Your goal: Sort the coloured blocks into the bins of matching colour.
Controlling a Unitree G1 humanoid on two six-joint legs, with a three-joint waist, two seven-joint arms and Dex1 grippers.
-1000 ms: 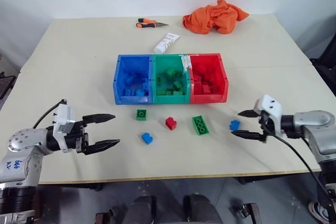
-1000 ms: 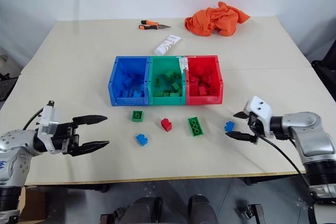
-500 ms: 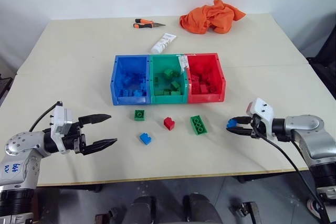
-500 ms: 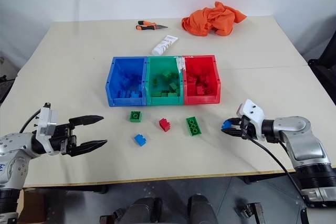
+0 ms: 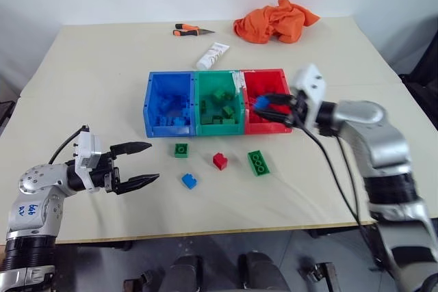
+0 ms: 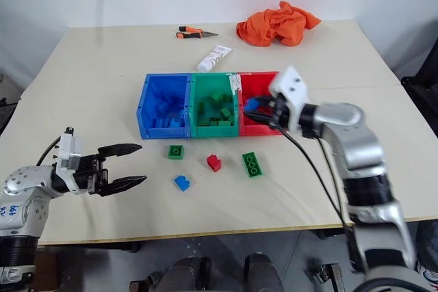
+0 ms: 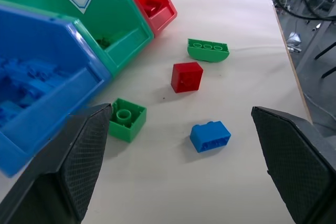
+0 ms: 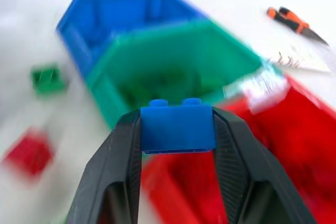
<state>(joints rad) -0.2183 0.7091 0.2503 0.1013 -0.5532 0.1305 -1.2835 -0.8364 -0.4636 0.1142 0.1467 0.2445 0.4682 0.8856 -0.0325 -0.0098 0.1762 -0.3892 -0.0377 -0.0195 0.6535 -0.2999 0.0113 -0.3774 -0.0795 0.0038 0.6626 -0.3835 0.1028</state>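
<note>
My right gripper [image 5: 261, 107] is shut on a small blue block [image 8: 177, 128] and holds it in the air over the red bin [image 5: 268, 72], close to the green bin [image 5: 219, 128]. The blue bin [image 5: 170, 130] is the leftmost of the three joined bins, and each holds several blocks. On the table in front of the bins lie a small green block [image 5: 181, 150], a red block [image 5: 220, 161], a longer green block [image 5: 259, 162] and a blue block [image 5: 190, 181]. My left gripper [image 5: 155, 161] hovers open, left of these blocks, holding nothing.
An orange cloth [image 5: 275, 21], an orange-handled tool [image 5: 191, 30] and a white tube [image 5: 214, 55] lie behind the bins. The table's front edge runs just below the loose blocks.
My right gripper shut on the blue block at the table's right, lifted it and carried it left to above the red bin. The left gripper stayed about where it was.
</note>
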